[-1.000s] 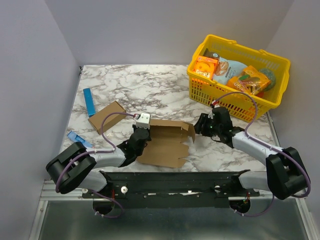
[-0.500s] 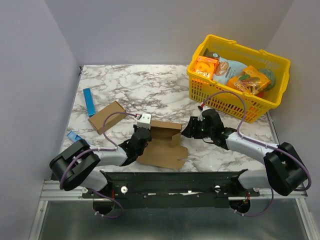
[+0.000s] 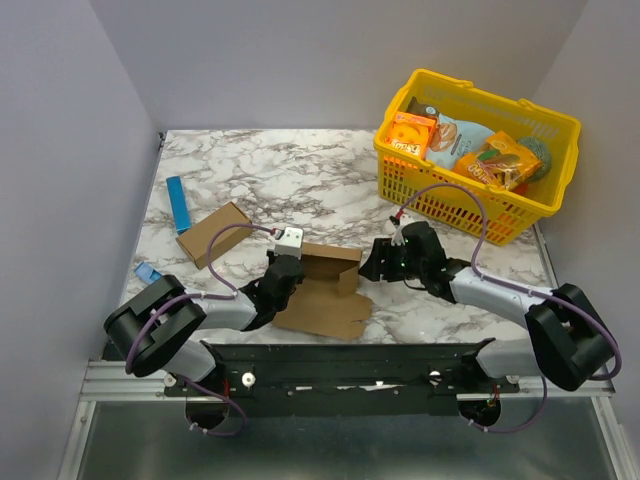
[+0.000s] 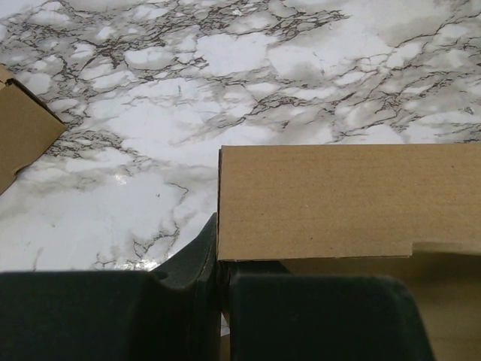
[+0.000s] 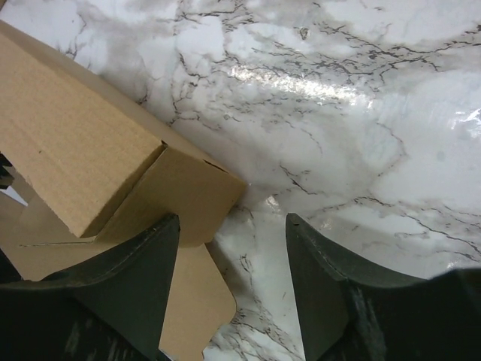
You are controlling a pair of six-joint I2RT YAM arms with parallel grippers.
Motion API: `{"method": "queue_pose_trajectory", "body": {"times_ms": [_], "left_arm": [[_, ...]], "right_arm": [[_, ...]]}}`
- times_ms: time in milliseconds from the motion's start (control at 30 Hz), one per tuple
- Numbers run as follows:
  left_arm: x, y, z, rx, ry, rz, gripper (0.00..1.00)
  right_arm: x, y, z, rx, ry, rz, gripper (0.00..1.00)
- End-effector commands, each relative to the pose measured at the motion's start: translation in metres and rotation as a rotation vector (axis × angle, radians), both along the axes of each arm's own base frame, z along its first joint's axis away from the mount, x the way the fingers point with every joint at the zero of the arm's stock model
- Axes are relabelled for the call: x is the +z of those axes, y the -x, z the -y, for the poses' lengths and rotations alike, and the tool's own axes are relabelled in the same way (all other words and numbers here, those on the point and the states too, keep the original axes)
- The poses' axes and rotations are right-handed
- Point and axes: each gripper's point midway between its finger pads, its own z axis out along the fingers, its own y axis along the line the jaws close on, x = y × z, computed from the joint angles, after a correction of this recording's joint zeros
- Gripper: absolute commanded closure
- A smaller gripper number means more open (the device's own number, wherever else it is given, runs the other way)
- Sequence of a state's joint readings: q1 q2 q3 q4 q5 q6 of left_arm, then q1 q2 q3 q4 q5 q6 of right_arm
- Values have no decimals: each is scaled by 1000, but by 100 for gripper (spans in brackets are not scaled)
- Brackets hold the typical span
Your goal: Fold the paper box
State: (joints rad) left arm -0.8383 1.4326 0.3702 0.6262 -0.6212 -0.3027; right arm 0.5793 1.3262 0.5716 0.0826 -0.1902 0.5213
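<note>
Standing pinched in left claw (image 4: 219, 265), paper box (image 3: 325, 292) beside spread right claw (image 5: 231, 226).

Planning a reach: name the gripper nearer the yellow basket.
Right. The right gripper is right of the paper box, near the basket; the left gripper grips its left edge, farther off.

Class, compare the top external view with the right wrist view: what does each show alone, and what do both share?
Only top external: the yellow basket, the small brown carton and the blue strip. Only right wrist: the right tool seen open, one finger close to the folded end of the paper box. Both: the paper box and the marble table.
</note>
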Motion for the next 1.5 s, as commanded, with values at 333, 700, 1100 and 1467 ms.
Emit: {"method": "queue_pose_trajectory", "body": {"times_ms": [333,700,1100,1467], "left_arm": [[12,-3,21,-50,71,18,100],[11,-1,21,-58,67,13,100],[7,4,23,-86,83,9,100],[8,6,27,-105,92,11,100]], "right_arm": [[14,26,-34,300,-149,218,41],[17,21,-35,312,-138,282,39],[8,-20,-11,95,10,319,29],[7,-45,8,-71,57,383,37]]}}
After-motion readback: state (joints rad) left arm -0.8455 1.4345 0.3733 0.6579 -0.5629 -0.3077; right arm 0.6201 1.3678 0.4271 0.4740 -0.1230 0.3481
